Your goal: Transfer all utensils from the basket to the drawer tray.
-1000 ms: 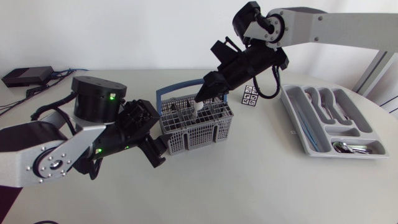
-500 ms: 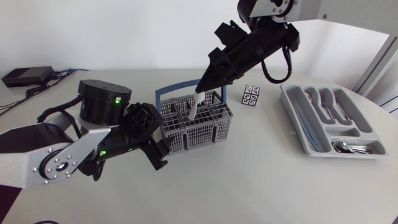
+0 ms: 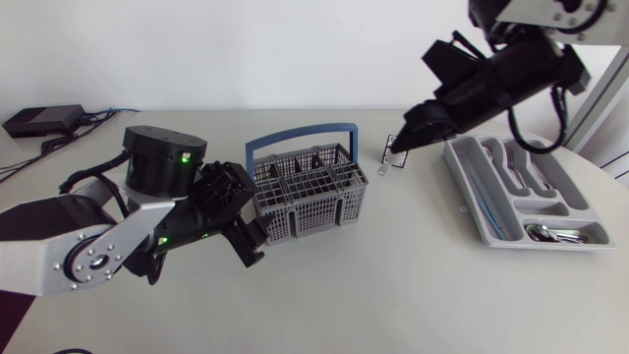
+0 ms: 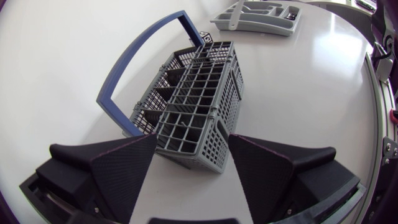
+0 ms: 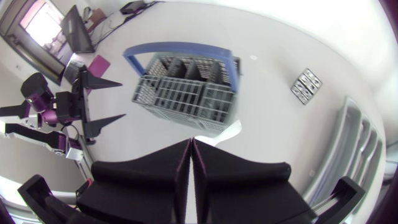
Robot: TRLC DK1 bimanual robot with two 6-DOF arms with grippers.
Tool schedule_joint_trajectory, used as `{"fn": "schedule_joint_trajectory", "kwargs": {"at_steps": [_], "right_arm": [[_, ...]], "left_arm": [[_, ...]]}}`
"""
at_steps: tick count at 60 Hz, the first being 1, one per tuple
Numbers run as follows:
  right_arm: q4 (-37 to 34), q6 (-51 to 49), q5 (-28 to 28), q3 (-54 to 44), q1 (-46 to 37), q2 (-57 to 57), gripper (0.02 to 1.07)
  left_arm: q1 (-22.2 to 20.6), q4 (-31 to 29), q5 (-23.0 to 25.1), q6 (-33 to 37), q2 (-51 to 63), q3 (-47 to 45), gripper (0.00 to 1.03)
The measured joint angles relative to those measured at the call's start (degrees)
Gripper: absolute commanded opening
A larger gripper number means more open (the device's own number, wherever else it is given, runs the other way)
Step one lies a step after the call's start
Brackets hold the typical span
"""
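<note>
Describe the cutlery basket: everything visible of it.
The basket is a grey plastic lattice box, rectangular, split into several open-topped compartments, with a blue hoop handle standing upright over it. It sits upright on the white table, apart from the drawer tray. Dark shapes show inside, and nothing sticks out above its rim. The left gripper is at one end of it. Whether they touch cannot be judged.

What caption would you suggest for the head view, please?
Right gripper holds a white utensil between basket and drawer tray; left gripper open beside basket.
</note>
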Motion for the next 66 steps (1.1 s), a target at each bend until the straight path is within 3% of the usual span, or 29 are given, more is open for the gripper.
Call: {"fn": "schedule_joint_trajectory", "kwargs": {"at_steps": [13,25,35,43,62,64,66], "right_arm": [[3.63,-3.28,8.81,-10.97,-13.16,-6.1,0.08],[13.99,-8.11,20.76,-19.47,-24.48,-8.13,0.08],[22.03,-11.82,26.58,-24.24,-33.79,-7.58,0.08],[27.58,-14.03,28.79,-26.01,-39.69,-5.25,0.08],[36.92,-15.08,33.09,-27.23,-42.38,5.99,0.08],[37.27,-15.08,33.27,-27.47,-42.38,6.84,0.12],[37.42,-15.08,33.31,-27.74,-42.38,7.74,0.24]], "left_arm": [[-0.02,0.55,0.02,0.0,0.0,0.0,0.82],[-0.02,0.52,0.02,0.0,0.0,0.0,0.82],[-0.31,0.5,0.0,0.0,0.0,0.0,0.82],[-0.31,0.09,0.0,0.0,0.0,0.0,0.82],[-0.31,-0.55,0.0,-0.02,0.0,0.02,0.82],[-0.31,-0.59,0.0,-0.02,0.0,0.02,0.82],[-0.28,-0.59,0.0,-0.02,0.0,0.02,0.82]]}}
